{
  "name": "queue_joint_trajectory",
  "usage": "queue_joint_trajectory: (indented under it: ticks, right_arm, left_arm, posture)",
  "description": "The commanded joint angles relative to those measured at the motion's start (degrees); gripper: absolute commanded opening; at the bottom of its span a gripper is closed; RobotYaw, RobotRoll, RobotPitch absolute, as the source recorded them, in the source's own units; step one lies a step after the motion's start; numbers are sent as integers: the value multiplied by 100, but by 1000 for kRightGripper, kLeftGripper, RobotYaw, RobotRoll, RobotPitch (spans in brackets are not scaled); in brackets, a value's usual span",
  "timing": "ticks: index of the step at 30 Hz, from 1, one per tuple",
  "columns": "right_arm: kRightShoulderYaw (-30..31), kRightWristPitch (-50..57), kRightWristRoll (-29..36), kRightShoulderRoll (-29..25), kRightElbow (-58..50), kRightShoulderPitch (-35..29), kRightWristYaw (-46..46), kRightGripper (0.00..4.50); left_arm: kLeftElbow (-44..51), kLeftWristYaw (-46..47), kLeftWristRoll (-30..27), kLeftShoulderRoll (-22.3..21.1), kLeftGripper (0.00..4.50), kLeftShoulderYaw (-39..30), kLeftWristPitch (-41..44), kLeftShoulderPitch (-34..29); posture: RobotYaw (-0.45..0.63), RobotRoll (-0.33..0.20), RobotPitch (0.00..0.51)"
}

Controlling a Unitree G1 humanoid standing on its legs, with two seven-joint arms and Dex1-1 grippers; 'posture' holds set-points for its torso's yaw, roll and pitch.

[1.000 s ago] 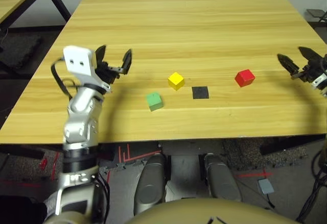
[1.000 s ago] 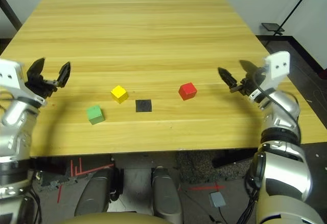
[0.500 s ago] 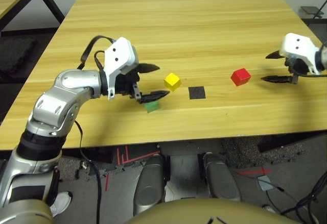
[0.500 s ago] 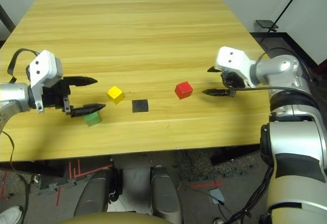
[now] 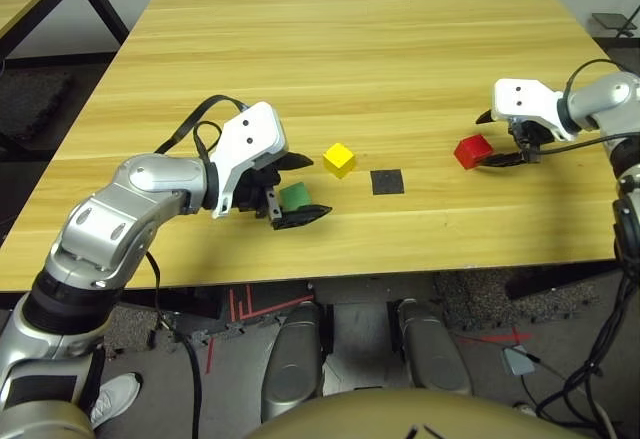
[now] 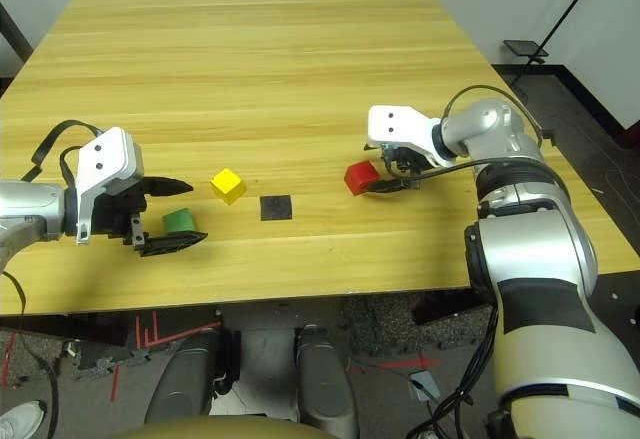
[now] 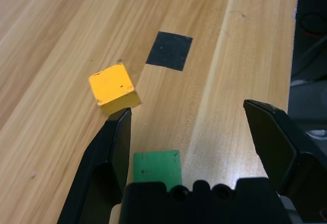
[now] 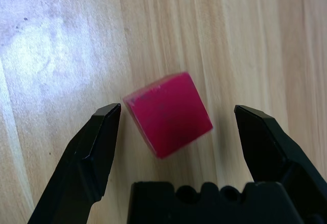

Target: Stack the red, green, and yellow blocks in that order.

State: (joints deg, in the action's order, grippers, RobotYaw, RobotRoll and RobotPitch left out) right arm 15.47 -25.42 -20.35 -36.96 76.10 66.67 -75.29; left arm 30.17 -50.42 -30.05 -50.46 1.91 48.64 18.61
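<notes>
The table (image 5: pixel 400 49) is a wide wooden top, and no container stands on it; the three blocks and a flat black patch (image 5: pixel 387 181) all lie directly on the wood, in a loose row near the front edge.

The left gripper (image 5: pixel 292 191) is spread wide, and the green block (image 5: pixel 294 196) lies between its two fingers, closer to the far finger. In the left wrist view the green block (image 7: pixel 157 167) is partly hidden behind the black base of the gripper, so only its top face is visible, and no finger touches it. The yellow block (image 5: pixel 339 159) sits just beyond the fingertips, turned a little on the wood and apart from the green one. The patch is to the right of the yellow block, not touching it.

The right gripper (image 6: pixel 383 172) is also spread, with the red block (image 6: pixel 361 176) between its fingers. In the right wrist view the red block (image 8: pixel 167 113) is turned at an angle, with a gap of bare wood on each side, so the fingers (image 8: pixel 97 147) do not pinch it. The right forearm is cut off at the picture edge in the left eye view.

The red block is well apart from the other two. Behind the row, the far half of the table is free wood.
</notes>
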Motion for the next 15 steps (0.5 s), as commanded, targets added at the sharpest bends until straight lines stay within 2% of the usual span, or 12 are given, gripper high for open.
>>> queue_joint_trajectory:
  ticks: [1,3,7,8,11,15]
  right_arm:
    - [72,-24,-130,94,92,65,-17,4319]
    - [64,0,-165,141,107,62,2,3895]
    - [84,40,-219,169,112,40,-92,2465]
    - [90,67,-221,154,106,37,-158,2227]
    - [51,148,-162,120,74,75,-408,2181]
    - [-215,937,283,397,-227,357,-1184,2178]
  left_arm:
    - [218,120,-80,-102,4497,-176,178,-207]
    - [282,184,-92,-99,4500,-236,225,-299]
    - [351,262,-130,-83,4500,-308,287,-391]
    - [352,272,-138,-85,4500,-313,304,-400]
    - [310,285,-132,-84,4500,-256,306,-357]
    - [155,223,-74,-113,4500,-112,256,-246]
  posture:
    - [448,-157,111]
    - [448,-157,111]
    - [455,-158,114]
    - [455,-158,114]
    - [431,-165,112]
    - [405,-172,109]
